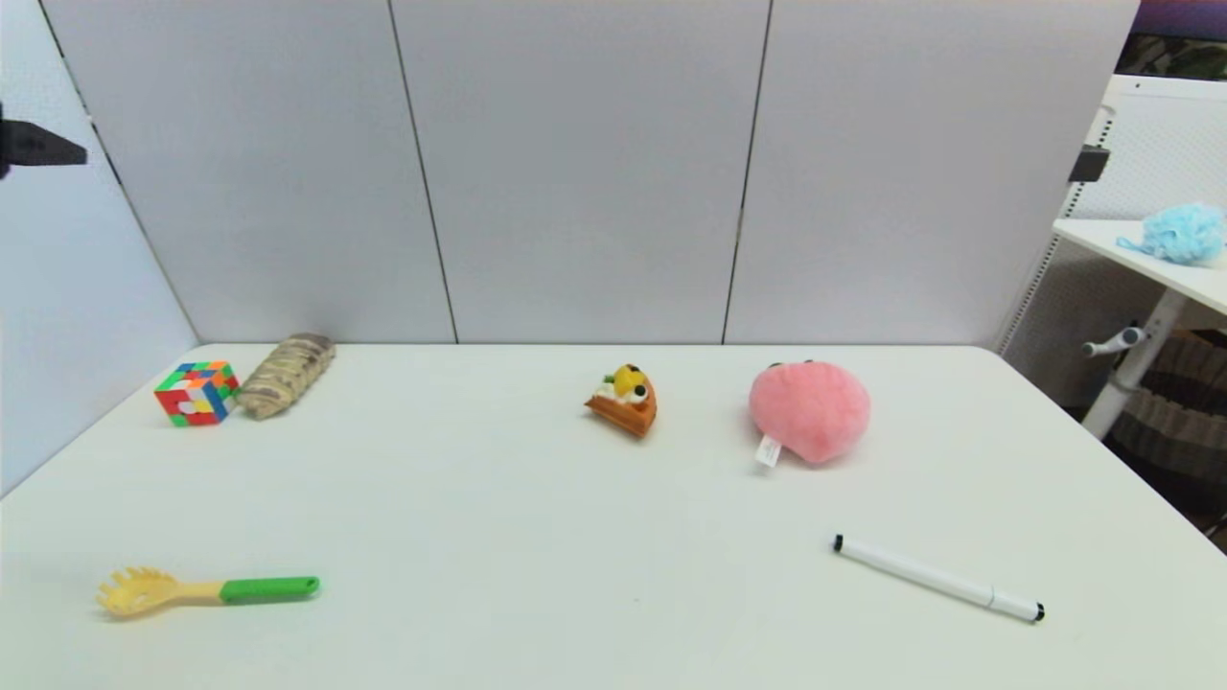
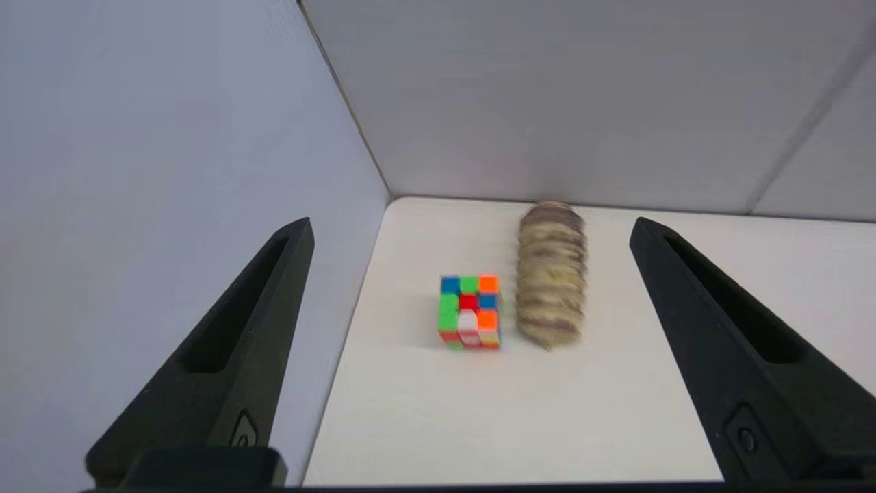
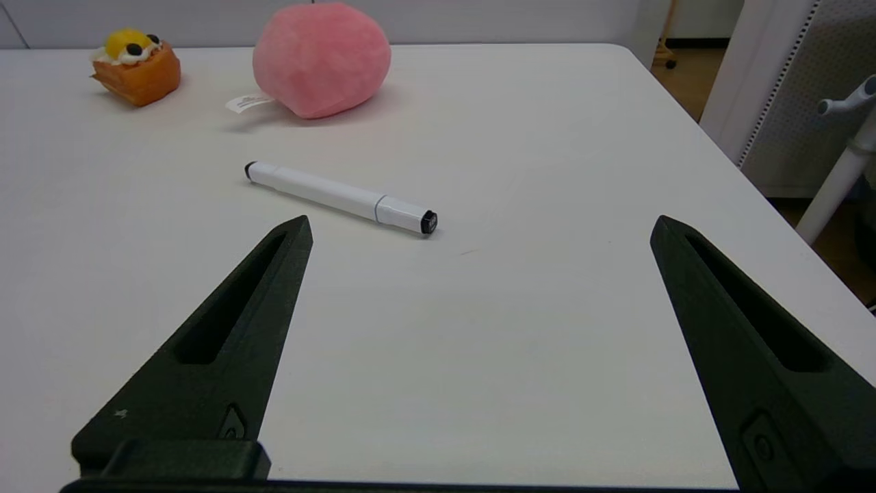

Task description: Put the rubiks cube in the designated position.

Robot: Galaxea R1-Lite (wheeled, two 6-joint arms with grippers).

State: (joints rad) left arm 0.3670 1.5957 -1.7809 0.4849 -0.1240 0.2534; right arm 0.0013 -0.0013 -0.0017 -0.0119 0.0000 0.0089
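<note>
The left gripper [image 2: 472,229], spread wide and empty, hovers above the rubiks cube [image 2: 469,312], which sits on the counter [image 1: 537,537] near its far-left corner, beside a striped plush roll [image 2: 551,274]. The right gripper [image 3: 479,226] hangs open, empty.

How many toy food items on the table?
2: a brown bread loaf touching or nearly touching the rubiks cube far left; a waffle slice mid-table, left of the pink plush.

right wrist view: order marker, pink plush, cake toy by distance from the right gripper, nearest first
From the right gripper:
1. White marker, on the table just ahead of the open fingers.
2. Pink plush, farther back.
3. Cake toy, beside the plush; slightly farther.
</note>
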